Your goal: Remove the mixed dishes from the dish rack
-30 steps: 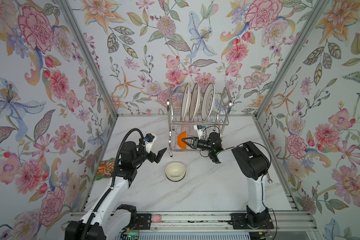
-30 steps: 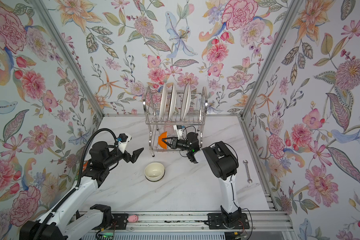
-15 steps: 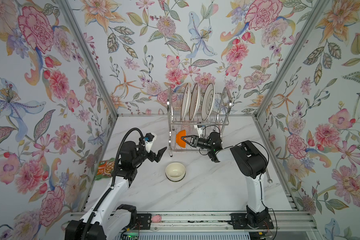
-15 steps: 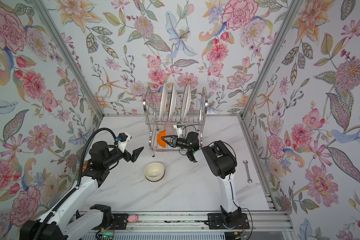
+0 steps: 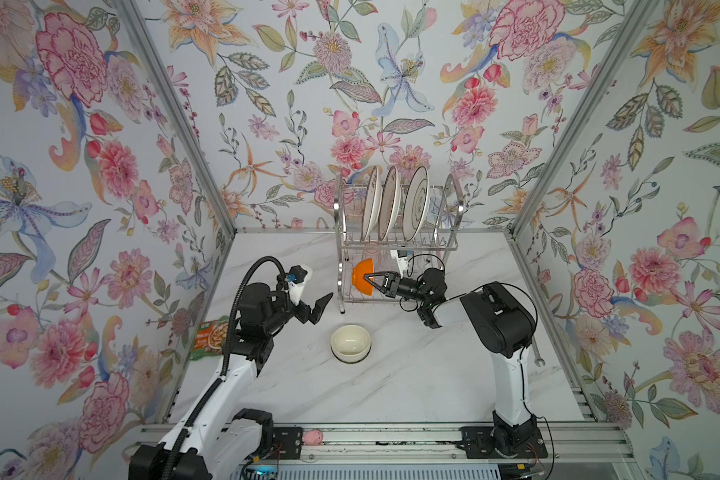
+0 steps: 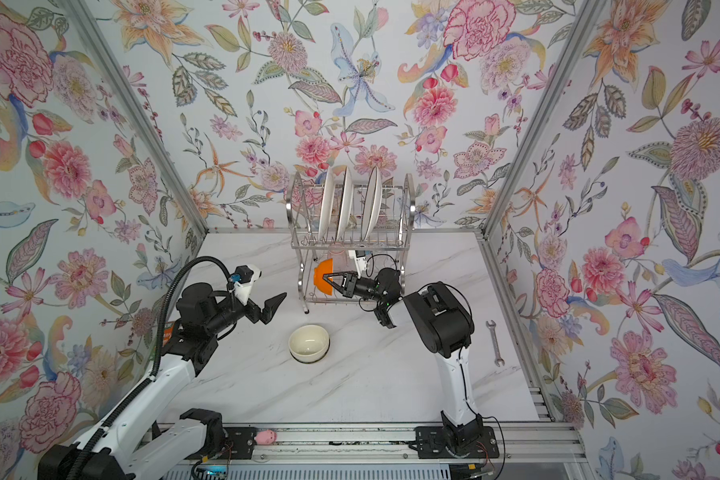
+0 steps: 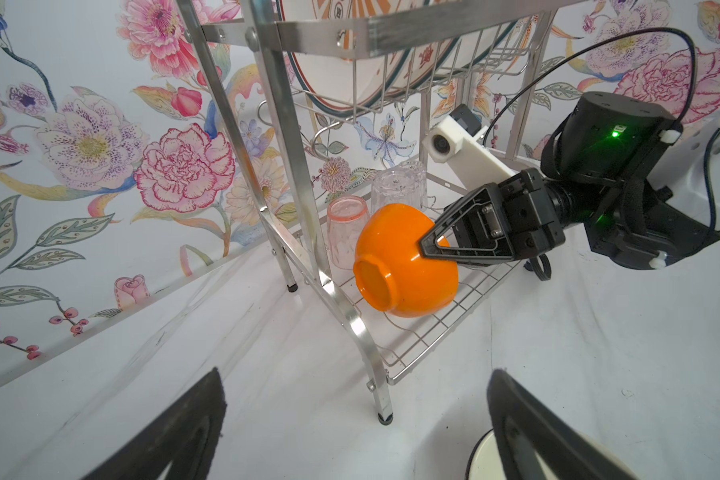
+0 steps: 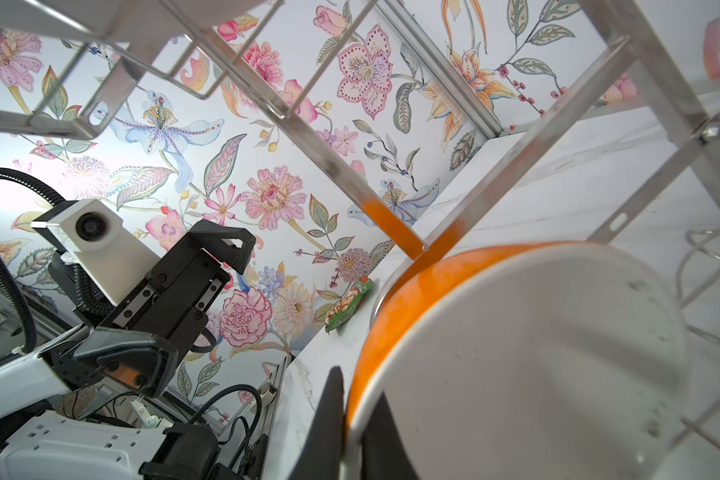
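The dish rack (image 5: 339, 249) sits at the back of the table (image 5: 391, 386) and it's still mostly loaded, with three plates (image 5: 415, 203) standing on edge in the top tier. Over the last second the change is small. The right gripper (image 5: 367, 277), reaching into the lower tier, has raised the orange bowl (image 7: 400, 270) a touch and it's tipped further onto its side. Its jaws are pinched nearly shut on the rim, one finger inside and one outside.

I'd read that as the bowl coming off the wire shelf, about to be pulled out. That would make it bowl number two, since the cream bowl (image 5: 350, 341) already sits upright on the table in front of the rack. The left gripper (image 7: 356, 386) hasn't budged. It's hovering wide open and empty, just left of the rack.

The orange bowl is glossy orange outside and white inside, with its foot ring facing the left arm. I can't tell if its underside still touches the wires. Behind it a pink tumbler (image 7: 346, 232) and a clear tumbler (image 7: 398, 187) stand upside down.
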Controlling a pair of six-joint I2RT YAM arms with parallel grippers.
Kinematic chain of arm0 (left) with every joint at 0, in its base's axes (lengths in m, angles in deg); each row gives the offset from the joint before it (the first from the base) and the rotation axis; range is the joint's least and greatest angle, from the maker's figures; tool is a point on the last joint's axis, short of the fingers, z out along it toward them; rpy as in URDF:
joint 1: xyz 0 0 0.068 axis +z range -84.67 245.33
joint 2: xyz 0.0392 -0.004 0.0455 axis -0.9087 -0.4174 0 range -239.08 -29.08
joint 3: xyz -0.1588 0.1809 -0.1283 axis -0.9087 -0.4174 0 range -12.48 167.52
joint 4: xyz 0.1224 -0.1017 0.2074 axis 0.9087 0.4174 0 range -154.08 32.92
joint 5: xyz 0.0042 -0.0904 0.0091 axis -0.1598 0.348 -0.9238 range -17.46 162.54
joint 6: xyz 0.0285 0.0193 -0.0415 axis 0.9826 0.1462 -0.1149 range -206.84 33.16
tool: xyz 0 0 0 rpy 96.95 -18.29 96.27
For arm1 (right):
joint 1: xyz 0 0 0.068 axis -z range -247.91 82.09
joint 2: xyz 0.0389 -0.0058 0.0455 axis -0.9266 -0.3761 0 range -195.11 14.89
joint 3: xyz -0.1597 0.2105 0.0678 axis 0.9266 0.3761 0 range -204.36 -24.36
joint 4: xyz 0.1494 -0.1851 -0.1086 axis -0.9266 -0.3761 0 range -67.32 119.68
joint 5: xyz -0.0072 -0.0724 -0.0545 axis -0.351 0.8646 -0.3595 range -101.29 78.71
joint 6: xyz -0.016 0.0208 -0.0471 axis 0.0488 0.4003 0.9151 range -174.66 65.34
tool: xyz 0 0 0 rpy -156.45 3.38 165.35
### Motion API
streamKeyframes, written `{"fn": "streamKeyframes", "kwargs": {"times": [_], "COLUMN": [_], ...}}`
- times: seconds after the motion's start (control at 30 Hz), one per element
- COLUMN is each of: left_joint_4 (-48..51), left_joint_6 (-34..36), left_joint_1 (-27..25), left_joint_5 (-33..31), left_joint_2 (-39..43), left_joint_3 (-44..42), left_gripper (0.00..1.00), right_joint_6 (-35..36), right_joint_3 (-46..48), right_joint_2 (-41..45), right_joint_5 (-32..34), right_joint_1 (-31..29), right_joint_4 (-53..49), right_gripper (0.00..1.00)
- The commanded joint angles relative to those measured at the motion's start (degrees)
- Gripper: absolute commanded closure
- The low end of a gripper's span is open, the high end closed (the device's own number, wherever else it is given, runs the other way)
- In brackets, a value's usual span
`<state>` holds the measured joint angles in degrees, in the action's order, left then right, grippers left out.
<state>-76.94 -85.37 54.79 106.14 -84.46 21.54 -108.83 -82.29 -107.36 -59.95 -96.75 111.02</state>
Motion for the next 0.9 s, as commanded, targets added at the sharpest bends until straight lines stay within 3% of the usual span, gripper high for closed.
{"fn": "streamKeyframes", "kwargs": {"times": [0.0, 0.43, 0.6, 0.87], "left_joint_4": [0.20, 2.63, 2.55, -0.50], "left_joint_6": [-1.21, -0.95, 1.11, 0.30], "left_joint_1": [-0.62, -0.65, -0.49, 0.26], "left_joint_5": [-1.24, -5.57, -11.05, -13.29], "left_joint_2": [1.48, 5.53, 5.07, 1.65], "left_joint_3": [1.90, 1.94, 3.13, 5.35], "left_gripper": [0.01, 0.01, 0.01, 0.01], "right_joint_6": [2.16, 9.47, 19.81, 36.81], "right_joint_3": [1.37, 7.11, 10.32, 12.04], "right_joint_2": [3.27, 9.98, 15.63, 25.46], "right_joint_5": [-0.45, -2.57, -2.97, -0.29], "right_joint_1": [0.02, -0.65, -1.60, -4.99], "right_joint_4": [7.29, 6.59, -5.19, -28.94], "right_gripper": [1.00, 1.00, 1.00, 1.00]}}
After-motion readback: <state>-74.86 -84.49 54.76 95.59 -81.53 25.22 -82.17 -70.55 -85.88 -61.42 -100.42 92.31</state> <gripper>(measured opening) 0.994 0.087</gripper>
